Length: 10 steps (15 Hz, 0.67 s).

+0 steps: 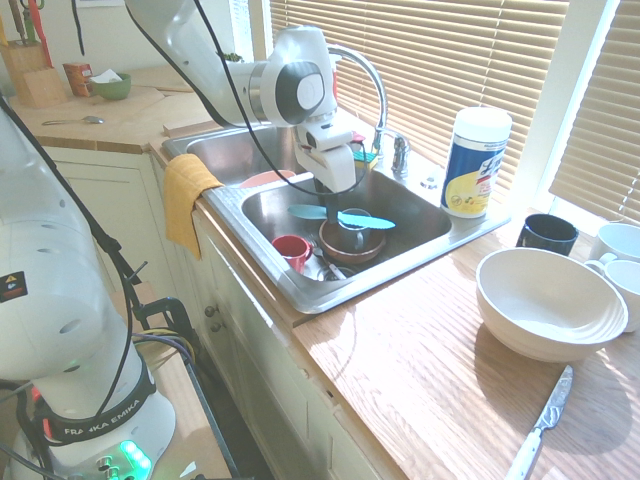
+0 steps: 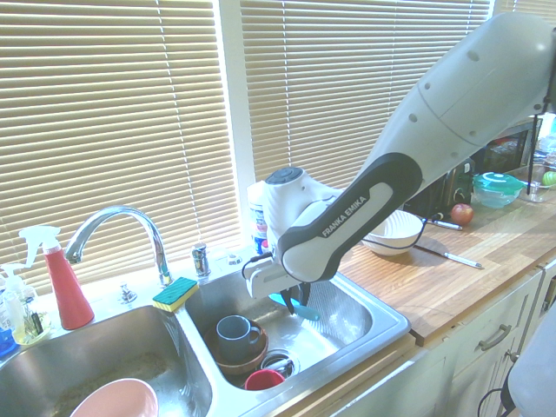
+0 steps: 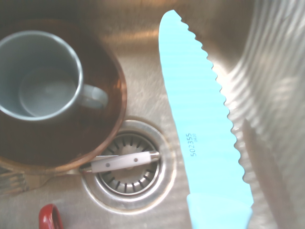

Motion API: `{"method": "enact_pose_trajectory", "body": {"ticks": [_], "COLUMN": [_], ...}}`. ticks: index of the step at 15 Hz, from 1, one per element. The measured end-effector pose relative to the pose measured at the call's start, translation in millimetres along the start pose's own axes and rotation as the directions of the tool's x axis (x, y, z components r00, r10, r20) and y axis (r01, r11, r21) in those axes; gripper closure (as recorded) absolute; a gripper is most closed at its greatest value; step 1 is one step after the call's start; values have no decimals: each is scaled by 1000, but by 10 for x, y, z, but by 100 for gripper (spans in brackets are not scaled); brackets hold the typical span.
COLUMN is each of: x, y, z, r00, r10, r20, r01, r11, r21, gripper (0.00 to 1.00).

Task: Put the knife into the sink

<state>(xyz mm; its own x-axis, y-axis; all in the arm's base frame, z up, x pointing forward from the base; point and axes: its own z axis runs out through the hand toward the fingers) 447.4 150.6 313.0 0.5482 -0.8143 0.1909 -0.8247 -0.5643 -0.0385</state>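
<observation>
A: Hanging over the right basin of the stainless steel double sink (image 1: 470,235), the white arm's gripper (image 1: 335,205) had its jaws pinched on the turquoise serrated plastic knife (image 1: 345,217).

B: Why level?

A: Probably for a flat drop. It hovered to the side of the grey mug (image 2: 236,332) in its brown bowl (image 2: 243,358), drain (image 3: 126,169) at the bowl's five o'clock.

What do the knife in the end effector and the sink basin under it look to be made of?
The light turquoise one-piece serrated knife looks like moulded plastic: uniform matte colour, with a number printed on the blade. The shiny double-basin sink looks like brushed stainless steel, with streaked silvery reflections on its walls.
</observation>
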Motion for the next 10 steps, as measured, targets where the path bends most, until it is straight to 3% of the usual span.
{"method": "enact_pose_trajectory", "body": {"ticks": [4, 10], "x": [-126, -112], "y": [-170, -305], "z": [521, 939], "r00": [999, 997], "r10": [30, 51], "r20": [19, 50], "r01": [-29, -49], "r11": [999, 998], "r21": [-29, -30], "gripper": [100, 100]}}
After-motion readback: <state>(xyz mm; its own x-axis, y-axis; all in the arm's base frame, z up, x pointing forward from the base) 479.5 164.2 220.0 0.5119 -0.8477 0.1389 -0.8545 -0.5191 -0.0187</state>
